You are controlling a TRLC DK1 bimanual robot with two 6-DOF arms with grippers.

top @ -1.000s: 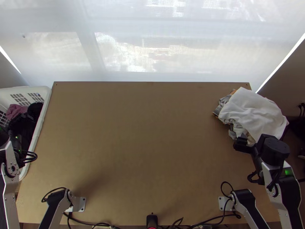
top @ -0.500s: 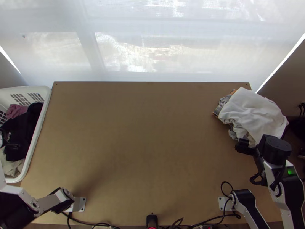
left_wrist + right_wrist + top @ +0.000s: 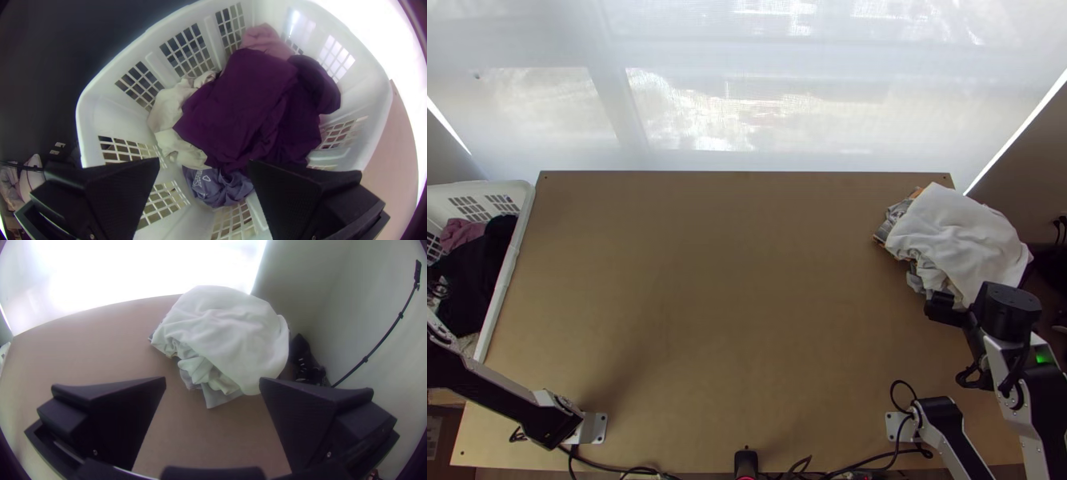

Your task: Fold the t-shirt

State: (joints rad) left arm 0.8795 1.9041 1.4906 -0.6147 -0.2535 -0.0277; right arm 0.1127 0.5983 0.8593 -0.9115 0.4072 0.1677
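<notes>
Progress check, clock read from the middle of the counter (image 3: pixel 739 320) in the top view: I'd call it zero folds in. Right end effector (image 3: pixel 212 378) sits around 3 o'clock, released, nothing in it. Left end effector (image 3: pixel 204 161) is round 9, also released, hanging over the laundry basket (image 3: pixel 507 276). Can't say for sure which piece is the t-shirt; my bet is the dark purple cloth (image 3: pixel 244 102) bunched on top in there. Farther up, between 2 and 3, there's a loose heap under a white cloth (image 3: pixel 955 236), maybe finished stuff. Left to do, I reckon: grab, spread, fold, stack.
</notes>
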